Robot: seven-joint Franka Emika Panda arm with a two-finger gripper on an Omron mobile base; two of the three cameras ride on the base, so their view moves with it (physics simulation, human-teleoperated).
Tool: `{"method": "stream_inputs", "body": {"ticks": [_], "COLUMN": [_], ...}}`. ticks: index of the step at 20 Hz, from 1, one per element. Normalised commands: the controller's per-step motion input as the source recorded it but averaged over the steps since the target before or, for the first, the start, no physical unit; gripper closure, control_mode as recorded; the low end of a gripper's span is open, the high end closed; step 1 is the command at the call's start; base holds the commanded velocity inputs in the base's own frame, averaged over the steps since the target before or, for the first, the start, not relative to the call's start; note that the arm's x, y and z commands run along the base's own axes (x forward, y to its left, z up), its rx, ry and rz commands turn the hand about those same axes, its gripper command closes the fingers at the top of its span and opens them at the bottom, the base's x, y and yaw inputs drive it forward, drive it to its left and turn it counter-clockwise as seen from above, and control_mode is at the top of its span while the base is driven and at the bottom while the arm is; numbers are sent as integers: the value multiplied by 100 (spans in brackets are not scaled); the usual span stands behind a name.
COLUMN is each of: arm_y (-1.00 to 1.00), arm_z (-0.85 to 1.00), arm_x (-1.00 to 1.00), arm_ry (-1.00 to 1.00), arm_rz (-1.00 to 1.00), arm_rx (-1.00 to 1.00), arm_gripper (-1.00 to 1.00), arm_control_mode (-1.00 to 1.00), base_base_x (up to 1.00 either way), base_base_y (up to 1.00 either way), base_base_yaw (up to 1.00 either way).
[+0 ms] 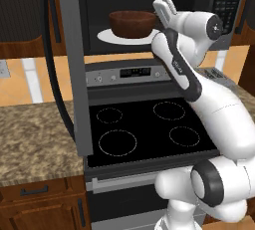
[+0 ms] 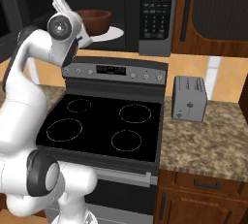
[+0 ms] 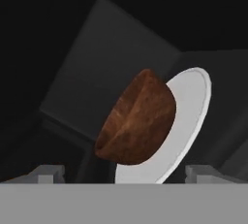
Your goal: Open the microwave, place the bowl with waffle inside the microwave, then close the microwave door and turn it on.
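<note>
bowl on turntable inside microwave, hand released before it, door swung open over stove, toaster beside

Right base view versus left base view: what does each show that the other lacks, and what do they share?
The right base view alone shows the whole silver toaster on the counter beside the stove, and the microwave's full keypad panel. The left base view alone shows the microwave door swung open, its edge toward the camera, with the bar handle. Both show the bowl sitting on the white turntable inside the microwave, the black stove below, and the arm reaching toward the cavity.
</note>
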Motion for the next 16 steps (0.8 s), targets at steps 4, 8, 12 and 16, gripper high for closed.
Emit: {"method": "stream_inputs", "body": {"ticks": [4, 8, 12, 16], "arm_y": [-14, -6, -17, -10], "arm_z": [11, 3, 0, 0], "arm_x": [-97, -92, -81, -73], "arm_ry": [0, -1, -3, 0], "arm_rz": [1, 1, 5, 7], "arm_rx": [-3, -12, -20, -26], "arm_gripper": [-100, -100, -100, -100], "arm_control_mode": [-100, -100, -100, -100], "base_base_x": [0, 0, 0, 0], "base_base_y": [0, 0, 0, 0], "base_base_yaw": [0, 0, 0, 0]}}
